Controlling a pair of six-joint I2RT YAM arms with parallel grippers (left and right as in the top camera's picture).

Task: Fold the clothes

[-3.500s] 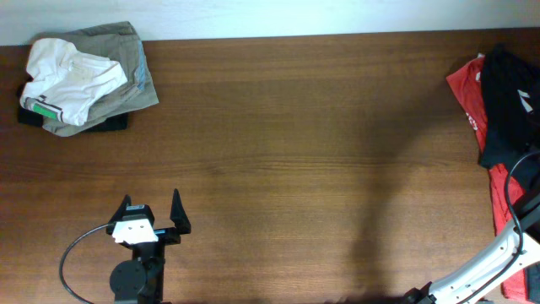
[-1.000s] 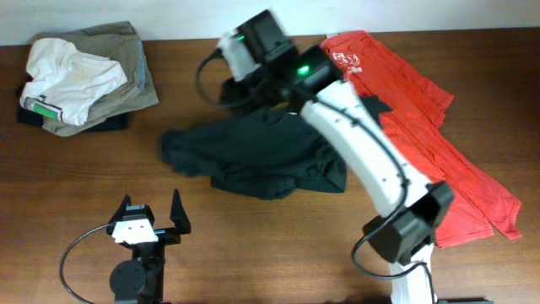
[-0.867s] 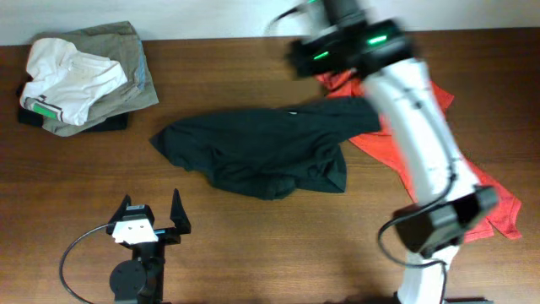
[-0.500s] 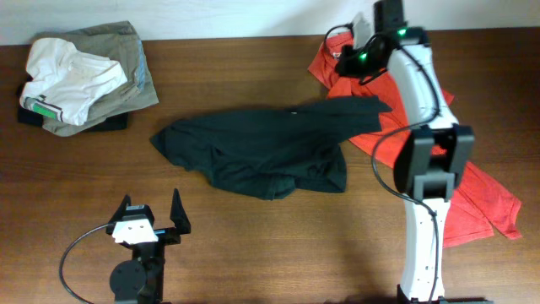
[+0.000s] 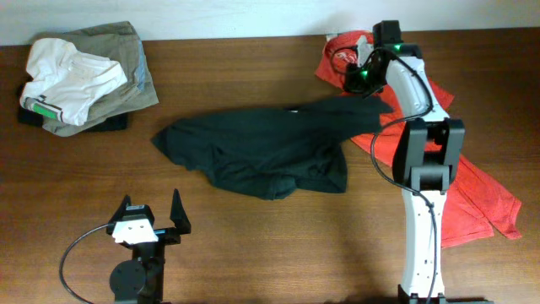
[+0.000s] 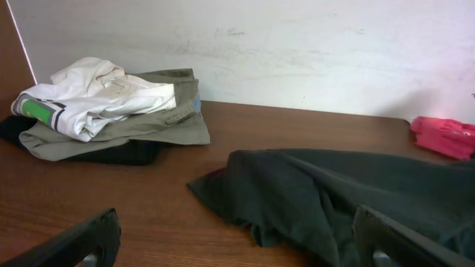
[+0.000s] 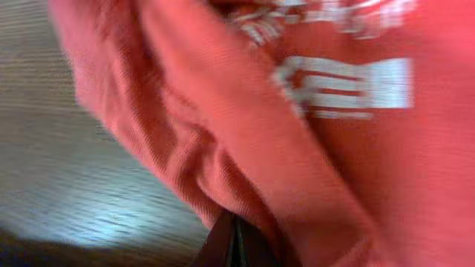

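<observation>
Since the earlier overhead frames, the black T-shirt (image 5: 253, 152) has come from a bundle at the right edge of the frame to the middle of the table (image 5: 278, 253). The red garment (image 5: 472, 190) has been dragged out with it and now lies spread down the right side. The right gripper (image 7: 232, 239) is moving at the upper right, over the top end of the red cloth.

The black T-shirt lies crumpled and loosely bunched just left of centre. One end stretches toward the upper right, where it overlaps the edge of the red garment.

The right claw's fingers are closed together. In the wrist view red fabric fills most of the frame and presses right against the fingertips. Whether a fold is pinched between them cannot be told.

The left gripper (image 5: 152, 203) sits at the lower left, unmoved, with its fingers spread wide and nothing between them, well apart from the shirt.

At the upper left, a white garment (image 5: 72, 72) rests on a folded olive garment (image 5: 131, 59).
</observation>
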